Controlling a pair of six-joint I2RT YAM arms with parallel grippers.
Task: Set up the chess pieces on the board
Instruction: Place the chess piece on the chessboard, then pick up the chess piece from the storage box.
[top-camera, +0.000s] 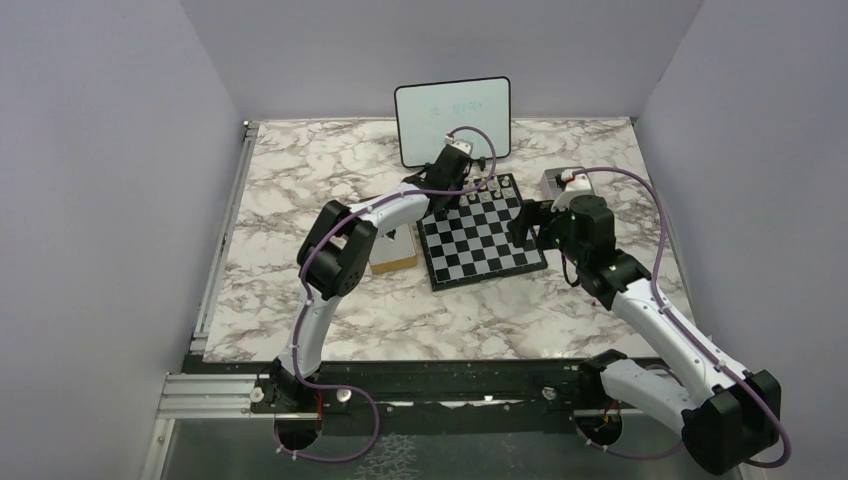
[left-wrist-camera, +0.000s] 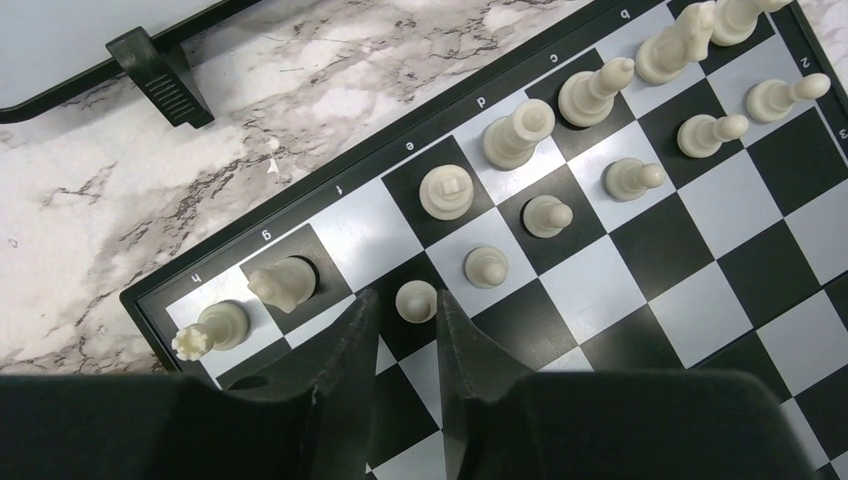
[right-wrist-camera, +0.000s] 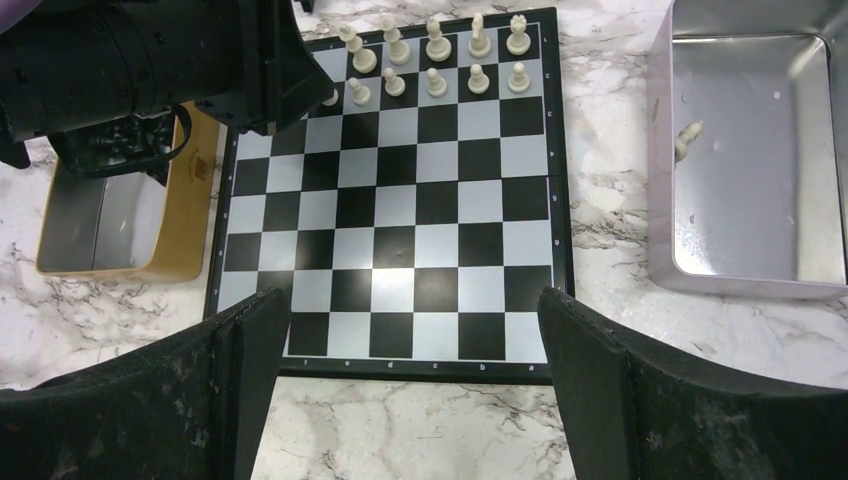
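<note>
The board (top-camera: 480, 240) lies mid-table. Pale chess pieces stand in two rows along its far edge (right-wrist-camera: 430, 60). In the left wrist view a rook (left-wrist-camera: 215, 327), a knight (left-wrist-camera: 283, 283) and a king (left-wrist-camera: 446, 192) stand on the edge row, with pawns one row in. My left gripper (left-wrist-camera: 405, 300) hangs over that corner, open a little. Its fingertips flank one pawn (left-wrist-camera: 416, 301) that stands on a black square, with a thin gap on the left side. My right gripper (right-wrist-camera: 410, 305) is open wide and empty above the board's near edge (right-wrist-camera: 420, 365).
A silver tin (right-wrist-camera: 745, 150) right of the board holds one pale piece (right-wrist-camera: 688, 140). A gold-sided tin (right-wrist-camera: 190, 200) sits against the board's left side. A whiteboard (top-camera: 452, 120) on a stand is behind the board, its black foot (left-wrist-camera: 160, 62) near the left gripper.
</note>
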